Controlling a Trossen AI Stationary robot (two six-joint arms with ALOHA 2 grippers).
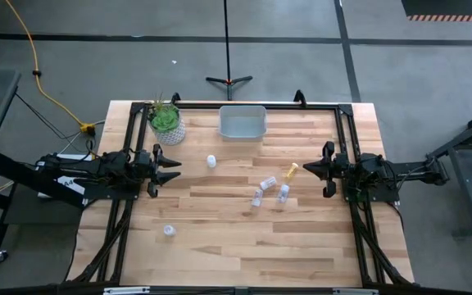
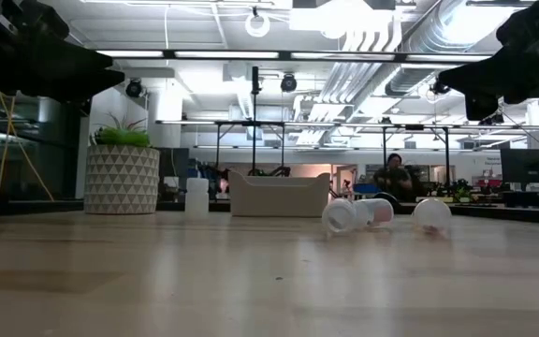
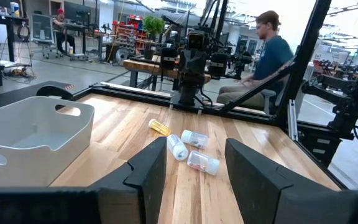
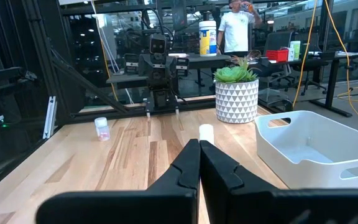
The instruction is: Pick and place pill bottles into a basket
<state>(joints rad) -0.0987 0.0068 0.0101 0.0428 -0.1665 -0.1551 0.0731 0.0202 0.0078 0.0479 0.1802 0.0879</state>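
The pale grey basket [image 1: 242,121] stands at the far middle of the table. Three white pill bottles [image 1: 267,182] [image 1: 256,197] [image 1: 283,192] lie on their sides near the middle, with a yellowish one [image 1: 292,170] beside them. One white bottle [image 1: 211,161] stands upright left of them, and another [image 1: 169,232] stands toward the near left. My left gripper [image 1: 175,169] is open and empty at the table's left side, above the wood; its fingers [image 3: 148,177] point at the cluster [image 3: 194,138]. My right gripper [image 1: 306,169] is shut and empty at the right, close to the yellowish bottle.
A white patterned pot with a green plant [image 1: 167,123] stands left of the basket, near the far left corner. A black frame [image 1: 220,103] runs along the table's far and side edges. People sit and stand in the room beyond the table.
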